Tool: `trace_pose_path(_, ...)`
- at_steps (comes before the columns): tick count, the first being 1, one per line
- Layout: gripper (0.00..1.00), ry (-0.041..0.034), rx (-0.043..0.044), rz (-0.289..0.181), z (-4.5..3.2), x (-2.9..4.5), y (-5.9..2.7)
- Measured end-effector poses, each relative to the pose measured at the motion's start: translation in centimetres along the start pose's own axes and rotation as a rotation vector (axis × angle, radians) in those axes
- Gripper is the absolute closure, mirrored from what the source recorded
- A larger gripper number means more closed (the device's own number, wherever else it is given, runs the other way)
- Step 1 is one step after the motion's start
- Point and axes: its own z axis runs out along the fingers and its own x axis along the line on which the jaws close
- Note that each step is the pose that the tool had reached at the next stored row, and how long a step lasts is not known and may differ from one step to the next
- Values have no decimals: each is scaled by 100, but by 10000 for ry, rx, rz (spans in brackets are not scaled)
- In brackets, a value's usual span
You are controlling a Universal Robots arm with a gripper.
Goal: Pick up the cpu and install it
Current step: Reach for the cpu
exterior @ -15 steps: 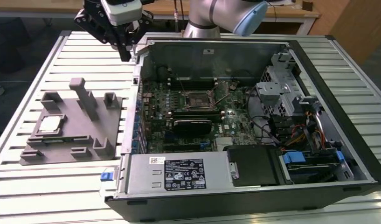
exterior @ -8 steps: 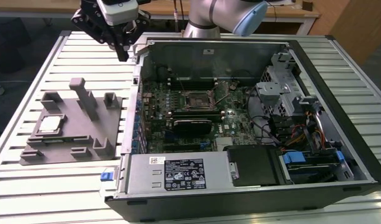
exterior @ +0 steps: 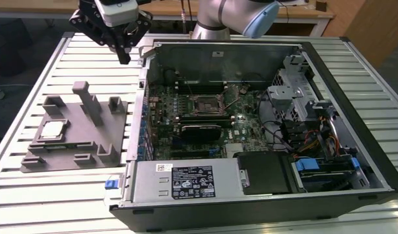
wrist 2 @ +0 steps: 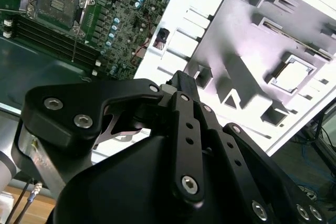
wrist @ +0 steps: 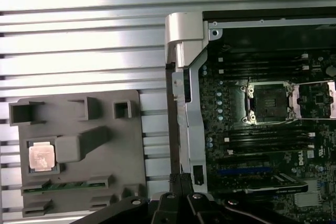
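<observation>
the gripper (exterior: 124, 56), cut off at the upper left edge of the exterior view, hangs above the slatted table (exterior: 82, 63) with fingers pressed together on nothing, well apart from the cpu (exterior: 52, 129) lying in a recess of the grey fixture (exterior: 68, 152) at middle left, bleached by glare in the second wrist view.

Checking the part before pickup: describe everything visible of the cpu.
The cpu is a small flat square chip with a pale metal top and thin darker rim. It lies flat, top up, in a square recess of the grey holder, on the table beside the open computer case. Nothing grips it.
</observation>
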Motion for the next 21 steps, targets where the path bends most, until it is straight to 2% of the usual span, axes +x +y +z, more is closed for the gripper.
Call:
trace_pose_path(6, 89, -1, 0, 0, -2, 117, -9)
trace_pose_path(21, 89, -1, -1, 0, -3, 592, -68)
